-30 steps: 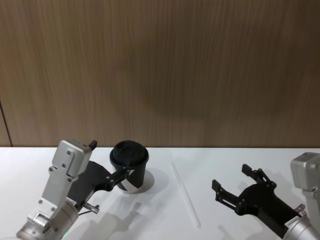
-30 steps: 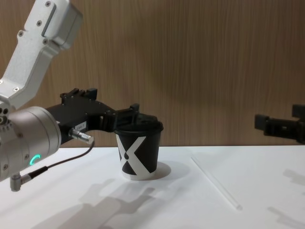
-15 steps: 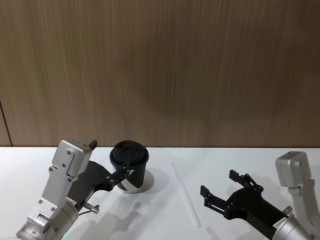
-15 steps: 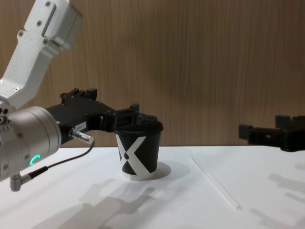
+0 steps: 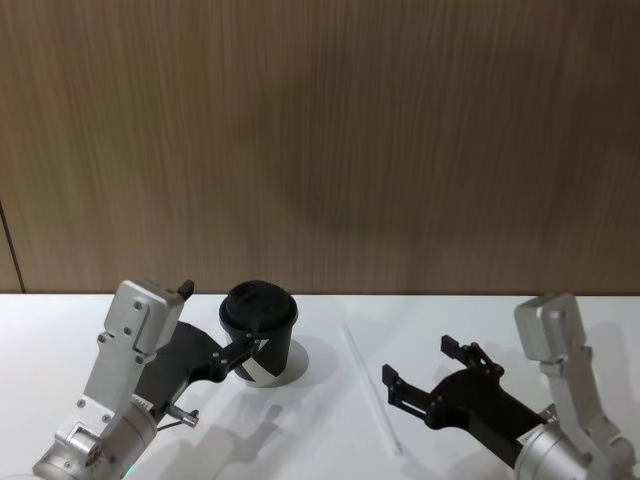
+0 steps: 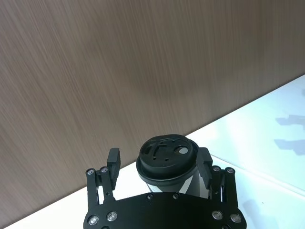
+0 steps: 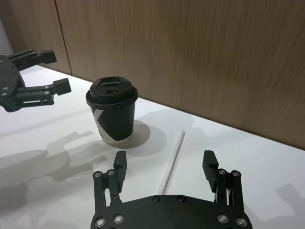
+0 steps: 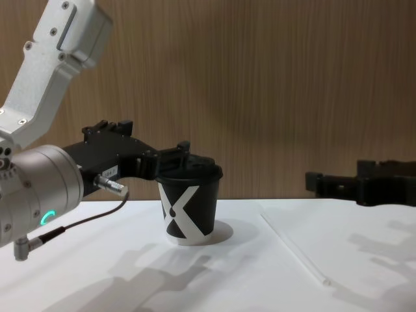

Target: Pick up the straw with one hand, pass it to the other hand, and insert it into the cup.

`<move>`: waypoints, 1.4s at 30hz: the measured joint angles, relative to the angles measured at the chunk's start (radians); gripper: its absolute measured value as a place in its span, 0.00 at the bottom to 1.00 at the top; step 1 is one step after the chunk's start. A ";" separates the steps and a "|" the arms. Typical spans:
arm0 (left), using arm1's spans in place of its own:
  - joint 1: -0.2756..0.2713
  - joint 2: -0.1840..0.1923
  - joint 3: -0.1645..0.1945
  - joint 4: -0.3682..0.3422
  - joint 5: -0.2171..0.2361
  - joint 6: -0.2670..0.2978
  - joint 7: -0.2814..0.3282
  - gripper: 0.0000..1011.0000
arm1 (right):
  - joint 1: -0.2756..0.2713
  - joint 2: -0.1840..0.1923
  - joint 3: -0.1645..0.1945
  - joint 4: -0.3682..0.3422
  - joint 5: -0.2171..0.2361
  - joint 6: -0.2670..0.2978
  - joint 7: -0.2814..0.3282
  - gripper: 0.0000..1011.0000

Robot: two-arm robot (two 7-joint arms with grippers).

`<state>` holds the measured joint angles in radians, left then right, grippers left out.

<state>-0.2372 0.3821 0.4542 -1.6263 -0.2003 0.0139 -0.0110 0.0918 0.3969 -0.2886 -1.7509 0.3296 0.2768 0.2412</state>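
The thin, translucent straw lies straight on the smooth white table, near the right end effector, whose fingers are spread. The left end effector, fingers apart, flanks the dome-lidded black paper cup.

White table: cup standing upright; straw lying flat, apart, right of cup.

One cup, seemingly one straw, and two tools.

Black cup left of centre, left gripper beside it, white straw flat on table, right gripper lower right, fingers apart.
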 joint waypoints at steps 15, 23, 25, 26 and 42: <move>0.000 0.000 0.000 0.000 0.000 0.000 0.000 0.99 | 0.039 -0.024 -0.040 0.012 -0.052 0.070 -0.032 0.99; 0.000 0.000 0.000 0.000 0.000 0.000 0.000 0.99 | 0.047 -0.036 -0.048 0.014 -0.066 0.129 -0.045 0.99; 0.000 0.000 0.000 0.000 0.000 0.000 0.000 0.99 | 0.047 -0.039 -0.048 0.014 -0.067 0.140 -0.049 0.99; 0.000 0.000 0.000 0.000 0.000 0.000 0.000 0.99 | 0.047 -0.041 -0.048 0.014 -0.068 0.151 -0.052 0.99; 0.000 0.000 0.000 0.000 0.000 0.000 0.000 0.99 | 0.036 -0.047 -0.045 0.000 -0.074 0.246 -0.056 0.99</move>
<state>-0.2372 0.3821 0.4542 -1.6262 -0.2004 0.0139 -0.0109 0.1274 0.3504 -0.3336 -1.7508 0.2561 0.5230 0.1849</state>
